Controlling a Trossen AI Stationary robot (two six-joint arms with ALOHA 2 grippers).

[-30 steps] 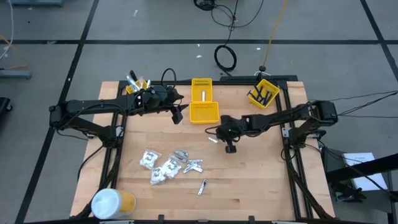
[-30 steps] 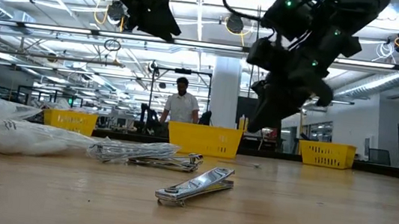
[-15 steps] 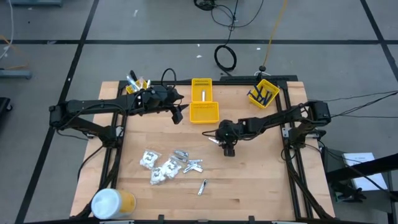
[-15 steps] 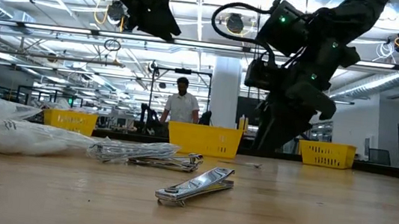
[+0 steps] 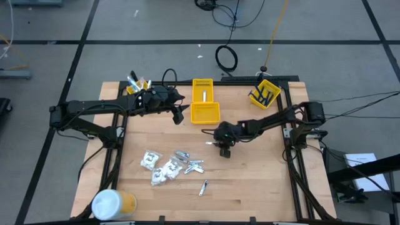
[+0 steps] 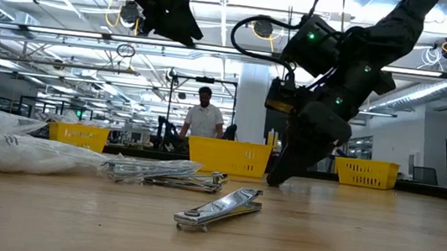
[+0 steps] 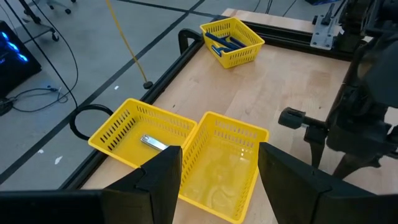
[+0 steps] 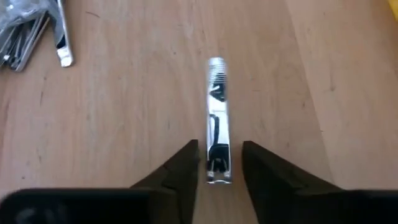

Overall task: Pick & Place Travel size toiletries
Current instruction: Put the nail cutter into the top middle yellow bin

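A small silvery piece (image 8: 216, 124) lies flat on the wood by itself, also seen in the high view (image 5: 211, 141). My right gripper (image 8: 219, 168) is low over it, slanting down, open. One finger stands on each side of the piece's near end, and a strip of wood shows on both sides. More toiletries lie near the front left: white crinkly packets (image 5: 156, 167), a heap of silvery pieces (image 5: 190, 164) and a single one (image 5: 204, 187). My left gripper (image 7: 219, 180) hangs open and empty to the left of the yellow bins (image 5: 204, 102).
Two joined yellow bins (image 7: 186, 149) stand at the far middle, one holding a silvery piece. A yellow bin with dark blue razors (image 5: 265, 94) is at the far right and another bin (image 5: 137, 84) at the far left. A white-and-yellow cylinder (image 5: 112, 203) stands at the near left corner.
My right gripper has sunk toward the table and drifted a little toward the left edge, rolling at the wrist. It has come down over the lone silvery piece, which has not moved.
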